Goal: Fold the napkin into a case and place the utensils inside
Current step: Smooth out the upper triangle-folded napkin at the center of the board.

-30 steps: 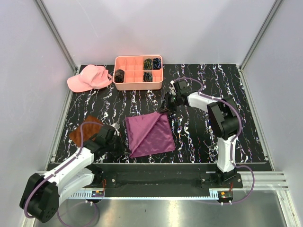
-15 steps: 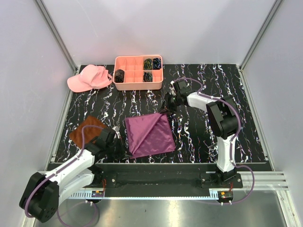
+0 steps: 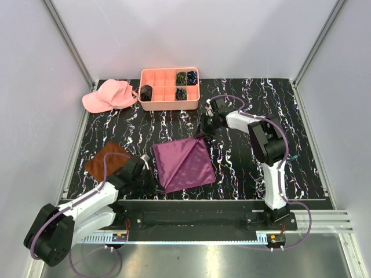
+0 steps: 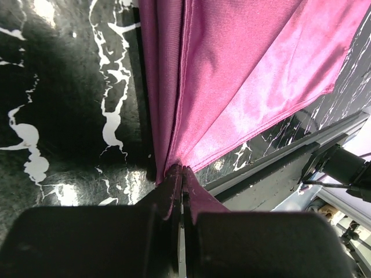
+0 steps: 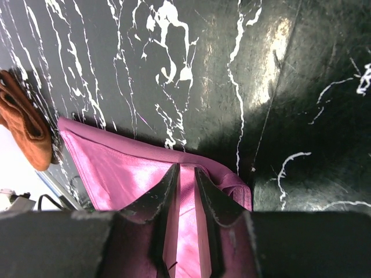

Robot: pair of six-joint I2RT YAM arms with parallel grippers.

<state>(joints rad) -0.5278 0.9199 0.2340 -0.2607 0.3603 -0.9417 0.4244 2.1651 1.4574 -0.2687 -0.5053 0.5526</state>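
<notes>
Left fingers were squeezed shut on the near corner of the napkin, close to the front edge of the counter. The purple napkin lay folded on the black counter, between the two arms. At its far corner, the right fingers stood a little apart, with the napkin loose beneath them. A brown cloth lay just left of the left arm. Farther back sat a pink tray and a pink cap.
</notes>
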